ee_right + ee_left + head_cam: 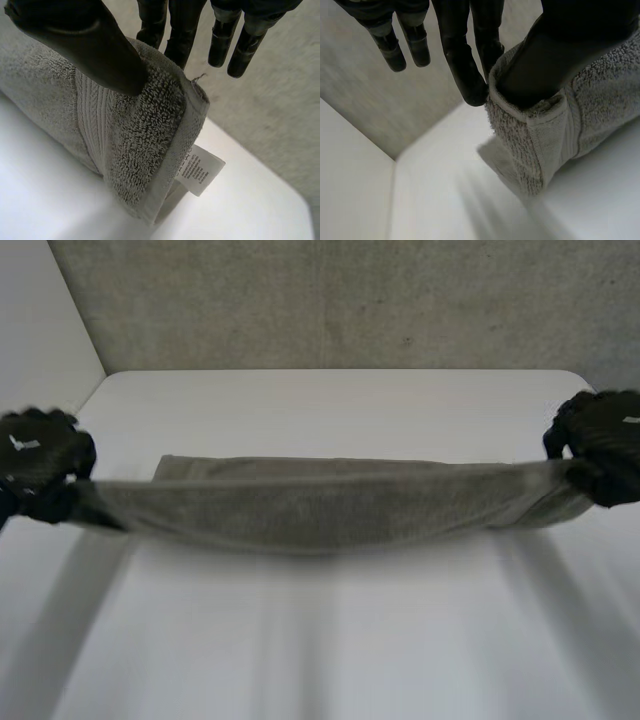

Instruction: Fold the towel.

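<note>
Stretching a grey terry towel (320, 505) taut between my left hand (40, 465) and right hand (600, 445), I pinch each short end, thumb against fingers, above the white table (320, 640). The towel's far edge lies on the tabletop. My right wrist view adds a white care label (200, 170) hanging at that end. Bare tabletop lies all around.

The light is bright and soft, coming from overhead. The white tabletop (330, 410) glows almost flat and is palest on the side nearest me. The towel (330, 505) drops a faint, soft-edged grey shadow just beneath its sagging edge. My left hand (40, 455) and right hand (605, 440) read as near-black, with little surface detail. The wall (330, 300) behind is dimmer, an evenly lit grey. From my wrists, the towel's loops catch light, and its folds under my hands sit in deep shade.
</note>
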### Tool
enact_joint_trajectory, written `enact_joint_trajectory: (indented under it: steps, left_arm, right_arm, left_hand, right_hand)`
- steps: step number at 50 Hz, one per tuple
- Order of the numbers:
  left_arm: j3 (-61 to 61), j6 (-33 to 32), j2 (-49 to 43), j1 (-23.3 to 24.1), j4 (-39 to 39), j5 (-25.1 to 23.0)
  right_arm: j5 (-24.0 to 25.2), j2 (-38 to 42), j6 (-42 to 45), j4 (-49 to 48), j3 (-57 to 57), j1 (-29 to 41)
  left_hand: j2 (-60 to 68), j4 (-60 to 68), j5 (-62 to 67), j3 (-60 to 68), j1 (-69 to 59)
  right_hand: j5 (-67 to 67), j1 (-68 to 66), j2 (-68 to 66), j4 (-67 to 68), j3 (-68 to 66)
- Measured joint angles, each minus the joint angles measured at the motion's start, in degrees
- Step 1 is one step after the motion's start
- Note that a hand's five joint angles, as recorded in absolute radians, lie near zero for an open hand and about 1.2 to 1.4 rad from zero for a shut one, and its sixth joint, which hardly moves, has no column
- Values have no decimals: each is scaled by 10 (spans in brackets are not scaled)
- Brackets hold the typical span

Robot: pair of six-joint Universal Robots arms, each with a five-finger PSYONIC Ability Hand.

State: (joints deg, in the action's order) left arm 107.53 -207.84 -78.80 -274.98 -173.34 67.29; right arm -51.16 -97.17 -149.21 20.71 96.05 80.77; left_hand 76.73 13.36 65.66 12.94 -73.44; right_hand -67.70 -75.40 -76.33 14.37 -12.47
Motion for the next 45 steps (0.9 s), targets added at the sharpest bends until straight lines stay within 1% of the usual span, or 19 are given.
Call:
enact_joint_trajectory:
  steps: [7,10,13,17,22,29,33,36,39,45]
  left_arm:
    - [-32,0,29,-14,1,-12]
    - [-37,2,18,-20,-6,-22]
    - [-33,4,-18,-22,-16,-28]
    - [-23,6,-92,-8,-24,-30]
    - [-20,5,-161,16,-26,-28]
    - [-56,2,-241,37,-30,-24]
    - [-111,3,-297,50,-32,-19]
    - [-166,4,-344,65,-33,-6]
    - [-234,5,-402,86,-37,20]
    - [-317,4,-472,106,-62,53]
  right_arm:
    - [16,-16,-1,20,-31,-10]
    - [23,-11,-1,18,-34,-11]
    - [25,4,1,9,-28,-11]
    - [15,62,11,-5,-12,-6]
    - [-2,126,28,-13,-4,0]
    - [-24,193,40,-26,-33,13]
    - [-41,232,38,-45,-65,30]
    - [-62,272,35,-68,-98,50]
    - [-88,325,23,-105,-142,76]
    - [-117,389,-9,-172,-195,101]
  left_hand:
    - [0,0,0,0,0]
    - [0,0,0,0,0]
    - [0,0,0,0,0]
    - [3,0,2,0,0]
    - [4,0,4,0,-1]
    - [5,0,4,0,-1]
    - [5,0,4,0,-1]
    - [5,0,4,0,-1]
    - [5,0,4,0,-1]
    - [5,0,4,0,-1]
  right_hand:
    - [0,0,0,0,0]
    - [0,0,0,0,0]
    - [0,0,0,0,0]
    - [0,0,0,0,0]
    - [0,0,0,0,0]
    - [0,0,0,0,0]
    - [0,0,0,0,0]
    - [0,0,0,0,0]
    - [0,0,0,0,0]
    - [0,0,0,0,0]
